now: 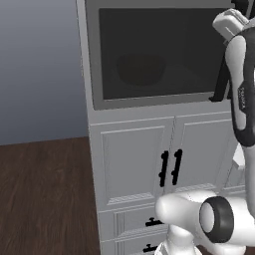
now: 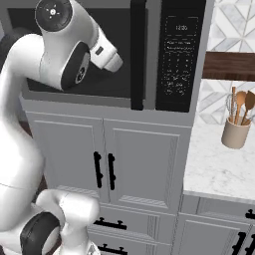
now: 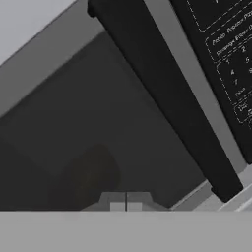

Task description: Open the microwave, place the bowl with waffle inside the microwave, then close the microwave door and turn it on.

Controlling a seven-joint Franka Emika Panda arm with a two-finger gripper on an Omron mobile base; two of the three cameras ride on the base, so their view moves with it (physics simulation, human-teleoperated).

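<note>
one step remains: door (image 1: 154,55) closed, bowl (image 1: 141,68) inside; gripper (image 3: 126,205) fully closed, empty, must press the control strip (image 2: 179,55).

Microwave (image 2: 149,55) control strip (image 2: 178,55) — small display digits (too blurred), keypad lettering unreadable

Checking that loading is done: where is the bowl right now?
The bowl sits inside the microwave, a dark round shape behind the closed microwave door glass, left of centre in the left base view, above the grey cabinets.
</note>
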